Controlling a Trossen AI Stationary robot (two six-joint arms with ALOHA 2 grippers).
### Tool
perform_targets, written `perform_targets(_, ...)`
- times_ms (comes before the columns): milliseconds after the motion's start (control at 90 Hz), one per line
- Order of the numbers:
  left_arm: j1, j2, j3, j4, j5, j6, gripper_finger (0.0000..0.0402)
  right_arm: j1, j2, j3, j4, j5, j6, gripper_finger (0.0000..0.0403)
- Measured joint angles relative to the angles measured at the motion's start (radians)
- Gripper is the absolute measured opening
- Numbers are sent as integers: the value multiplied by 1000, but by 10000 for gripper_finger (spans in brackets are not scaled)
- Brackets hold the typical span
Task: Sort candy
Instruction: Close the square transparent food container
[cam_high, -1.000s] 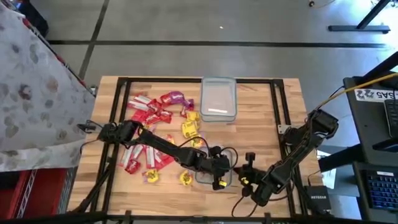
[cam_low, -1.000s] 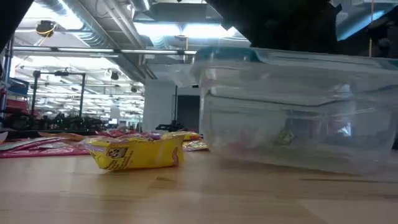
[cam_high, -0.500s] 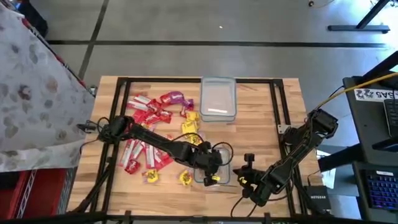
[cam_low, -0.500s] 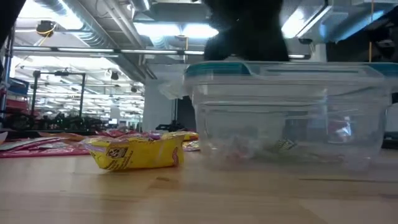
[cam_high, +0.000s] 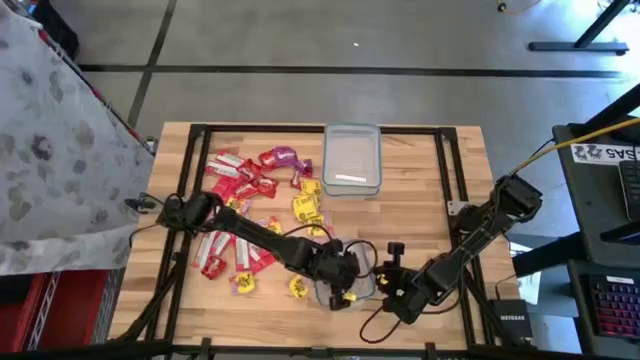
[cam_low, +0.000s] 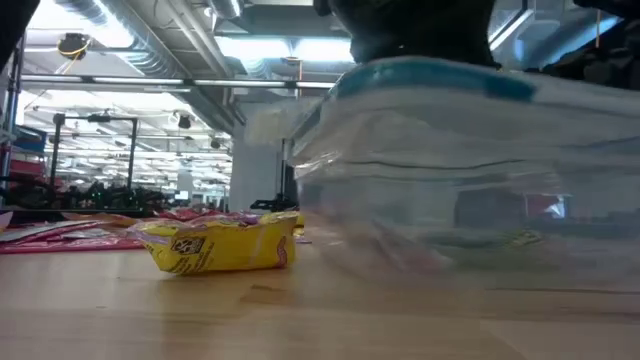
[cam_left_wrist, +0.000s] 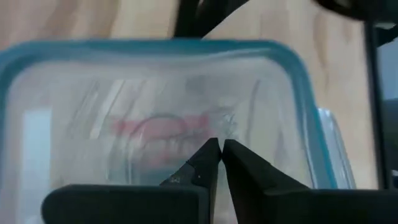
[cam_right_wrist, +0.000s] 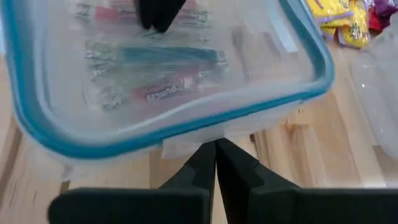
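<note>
Both arms meet at the near tub (cam_high: 345, 283), apparently seating its blue-rimmed lid (cam_right_wrist: 168, 81): the right gripper (cam_right_wrist: 214, 152) is pinched onto the lid's tab, the left gripper (cam_left_wrist: 216, 152) pressed closed on top. Red candy shows inside; more candy (cam_high: 250, 200) lies beyond the tub, left of a far tub (cam_high: 351, 160). "PUNCH" is legible on a wrapper inside.

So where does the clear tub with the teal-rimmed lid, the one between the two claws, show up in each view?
High view: the lidded tub sits near the table's front edge, between the left claw and the right claw.
Low view: it fills the right half, tilted.
Left wrist view: it fills the frame.
Right wrist view: it fills the upper frame.
Shared landmark: the teal lid rim.
</note>
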Motion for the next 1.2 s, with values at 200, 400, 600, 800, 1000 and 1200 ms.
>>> perform_targets(200, 0, 14, 0, 46, 14, 11, 17, 2, 0, -3, 23, -13, -26, 0)
perform_targets(400, 0, 16, 0, 56, -1, 44, 17, 3, -3, -7, 28, -14, -82, 0)
perform_targets(600, -8, 17, -27, 91, -29, 64, 17, 7, -8, -117, 303, -33, -204, 0)
perform_targets(800, -11, 17, -58, 167, -51, 63, 17, 10, -23, -165, 318, -47, -159, 0)
perform_targets(1000, 1, 28, -63, 231, -109, 88, 17, 41, -132, -67, -3, 59, -50, 0)
perform_targets(1200, 60, 106, -63, 465, -187, 90, 17, 135, -226, -3, -27, -13, -97, 0)
